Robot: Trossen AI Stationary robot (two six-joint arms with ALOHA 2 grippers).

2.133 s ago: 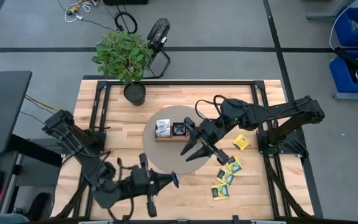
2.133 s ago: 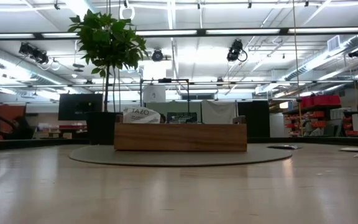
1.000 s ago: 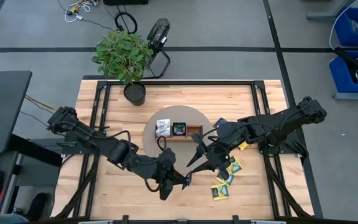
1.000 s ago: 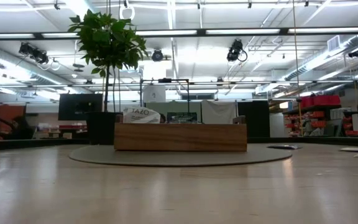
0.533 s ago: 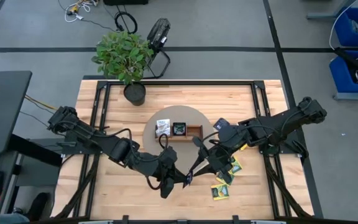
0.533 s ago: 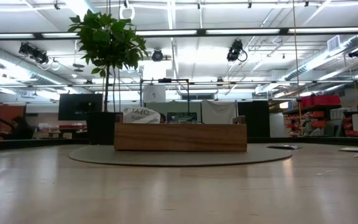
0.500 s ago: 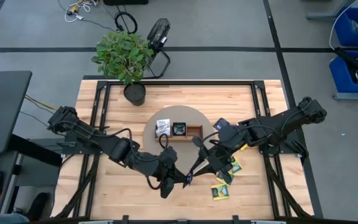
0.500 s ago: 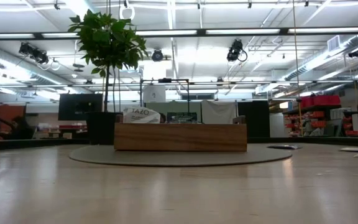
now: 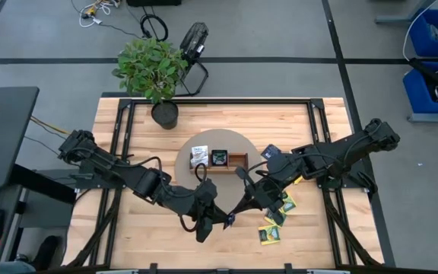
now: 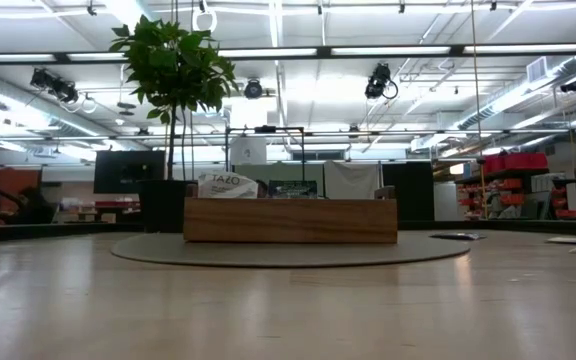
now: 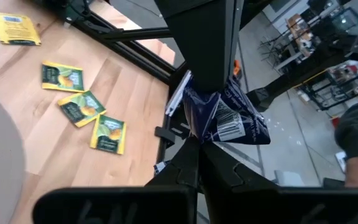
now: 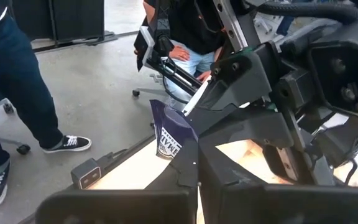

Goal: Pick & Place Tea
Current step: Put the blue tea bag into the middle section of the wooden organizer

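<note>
A dark blue tea packet (image 9: pixel 231 220) hangs in the air over the table's near middle, between my two grippers. My left gripper (image 9: pixel 225 221) reaches it from the table's left and is shut on it. My right gripper (image 9: pixel 239 211) comes from the right and is shut on it as well. The brown wooden tray (image 9: pixel 220 160) stands on a round grey mat (image 9: pixel 204 186) and holds a white packet (image 9: pixel 198 157) and a dark one (image 9: pixel 219 157). Several yellow-green packets (image 9: pixel 277 215) lie flat on the table near the right arm. Neither gripper shows in the low view. My left gripper pinches one end of the dark blue packet (image 11: pixel 201 135) between its two fingers, slanting in from the table's left. The packet is lifted clear of the table and crumpled. My right gripper pinches the packet's opposite end (image 12: pixel 184 157) between its two fingers (image 11: pixel 205 68), slanting in from the table's right. The packet spans the short gap between the two grippers.
A potted plant (image 9: pixel 154 72) stands at the table's far left. A yellow packet (image 9: pixel 295 174) and a dark one (image 9: pixel 269 151) lie right of the mat. People stand and sit beyond the table's near edge (image 12: pixel 17 93).
My right gripper has shut on the free end of the dark blue packet, which my left gripper holds in the air. Its fingers stood apart a second ago and now meet on the packet. Both arms have moved lower and a little sideways.
</note>
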